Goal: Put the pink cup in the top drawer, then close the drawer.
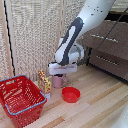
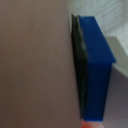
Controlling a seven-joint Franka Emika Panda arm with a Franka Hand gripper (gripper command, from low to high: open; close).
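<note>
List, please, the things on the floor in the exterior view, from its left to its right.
Red basket → small patterned box → pink cup, under the gripper → red bowl → brown chest.

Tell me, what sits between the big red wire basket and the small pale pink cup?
In the exterior view, a small yellow-and-red box stands upright between the red basket and the pink cup, which the gripper is over.

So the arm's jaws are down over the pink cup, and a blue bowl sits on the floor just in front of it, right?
Not quite: the bowl is red, not blue, as the exterior view shows. The rest holds: the gripper is down over the pink cup, with the bowl just in front.
</note>
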